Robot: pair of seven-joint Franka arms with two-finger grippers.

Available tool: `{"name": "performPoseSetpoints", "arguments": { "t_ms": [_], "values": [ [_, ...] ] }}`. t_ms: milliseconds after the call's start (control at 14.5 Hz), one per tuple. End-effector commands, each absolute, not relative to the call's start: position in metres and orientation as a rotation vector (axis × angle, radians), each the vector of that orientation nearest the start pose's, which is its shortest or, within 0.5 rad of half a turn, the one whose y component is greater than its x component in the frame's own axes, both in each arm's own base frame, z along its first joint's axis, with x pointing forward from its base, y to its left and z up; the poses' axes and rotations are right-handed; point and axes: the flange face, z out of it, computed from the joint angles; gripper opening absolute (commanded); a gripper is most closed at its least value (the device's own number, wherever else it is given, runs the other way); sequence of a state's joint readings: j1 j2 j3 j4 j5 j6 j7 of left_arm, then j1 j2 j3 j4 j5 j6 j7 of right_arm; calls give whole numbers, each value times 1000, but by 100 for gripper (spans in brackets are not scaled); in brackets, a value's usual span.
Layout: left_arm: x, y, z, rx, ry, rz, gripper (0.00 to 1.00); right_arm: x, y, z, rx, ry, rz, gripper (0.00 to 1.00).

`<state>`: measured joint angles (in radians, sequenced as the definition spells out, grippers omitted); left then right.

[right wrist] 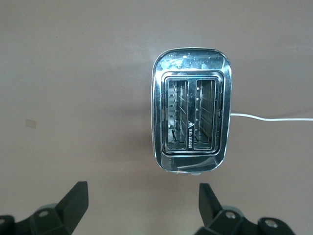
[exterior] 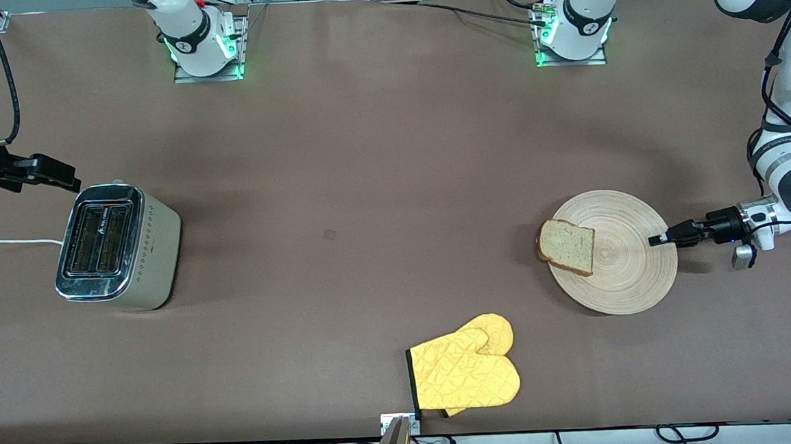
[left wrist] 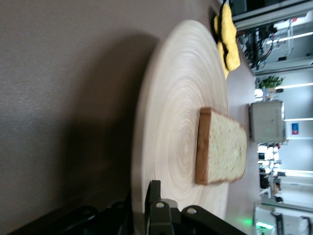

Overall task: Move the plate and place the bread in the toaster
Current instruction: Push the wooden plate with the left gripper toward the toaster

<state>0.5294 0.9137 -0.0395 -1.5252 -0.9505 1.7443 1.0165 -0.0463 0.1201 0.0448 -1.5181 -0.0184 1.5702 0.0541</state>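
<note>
The round light-wood plate [exterior: 628, 269] lies toward the left arm's end of the table. The bread [exterior: 567, 246], a speckled slice with a dark crust, rests on the plate's edge that faces the toaster. My left gripper [exterior: 659, 239] is shut on the plate's rim at the side away from the bread. In the left wrist view its fingers [left wrist: 155, 196] clamp the rim of the plate [left wrist: 171, 122], with the bread [left wrist: 222, 147] farther along. The toaster [exterior: 119, 247] stands toward the right arm's end, both slots empty. My right gripper [exterior: 67, 179] hangs open over the table beside the toaster [right wrist: 191, 122].
A pair of yellow oven mitts [exterior: 466, 372] lies near the table's edge closest to the front camera, between plate and toaster. The toaster's white cord [exterior: 5, 242] runs off the right arm's end of the table. Bare brown tabletop [exterior: 365, 182] spans the middle.
</note>
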Motion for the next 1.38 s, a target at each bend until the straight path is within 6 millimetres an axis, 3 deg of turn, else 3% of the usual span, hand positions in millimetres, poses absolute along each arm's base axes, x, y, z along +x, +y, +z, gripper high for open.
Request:
{"name": "performPoseSetpoints", "arguments": {
  "t_ms": [0, 207, 414, 622, 829, 1036, 1312],
  "values": [
    [604, 244, 108, 2078, 67, 150, 2, 589, -1, 587, -3158, 84, 94, 100],
    [605, 243, 113, 2078, 101, 121, 1, 589, -10, 588, -3158, 108, 91, 100],
    [611, 226, 123, 2050, 142, 44, 1, 588, -1, 590, -3158, 87, 93, 100],
    [617, 173, 131, 1996, 152, -77, 1, 589, -10, 589, -3162, 101, 91, 100],
    [619, 127, 138, 2003, 159, -62, 1, 589, -8, 589, -3164, 101, 98, 100],
    [604, 48, 159, 2043, 254, -23, 1, 589, -9, 589, -3161, 104, 98, 100],
    [605, -49, 177, 2069, 273, -37, 1, 589, -7, 589, -3156, 101, 98, 100]
  ]
}}
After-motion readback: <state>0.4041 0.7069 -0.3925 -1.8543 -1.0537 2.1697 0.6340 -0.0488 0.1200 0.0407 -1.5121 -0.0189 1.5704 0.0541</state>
